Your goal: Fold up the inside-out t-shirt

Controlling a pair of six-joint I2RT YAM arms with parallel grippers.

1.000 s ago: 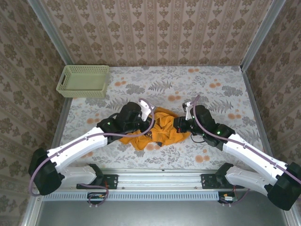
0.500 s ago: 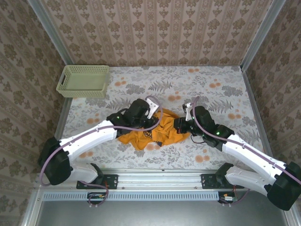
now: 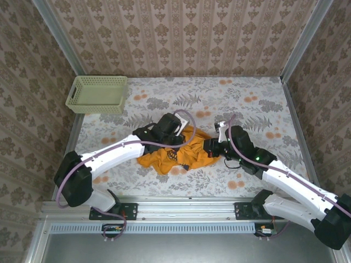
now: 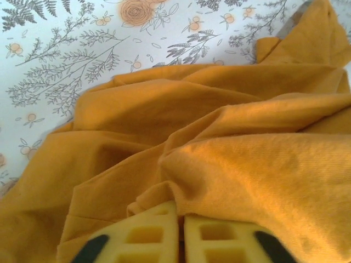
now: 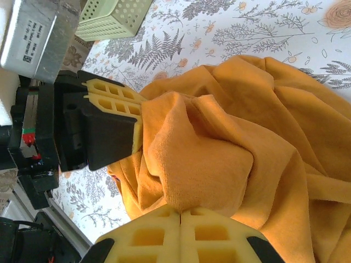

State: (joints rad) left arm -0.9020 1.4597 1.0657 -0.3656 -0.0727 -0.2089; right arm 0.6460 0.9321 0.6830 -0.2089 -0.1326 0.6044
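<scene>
1. Orange-yellow cotton, the inside-out t-shirt (image 3: 164,159) lies bunched on the floral counter (image 3: 258,109) between the two arms. In the top view its long axis runs left to right. The left jaws meet its far edge and the right jaws its right end. The two sets are near each other, and most of the cloth lies to the left and near side.
2. Left wrist view: the yellow foam pads (image 4: 148,235) are pressed together on a fold, with the shirt spreading ahead of them.
3. Right wrist view: the right jaws are likewise closed on a raised fold. The left jaws pinch the same ridge just beside them. Spreading the shirt likely means drawing the two grips apart along that axis.
</scene>
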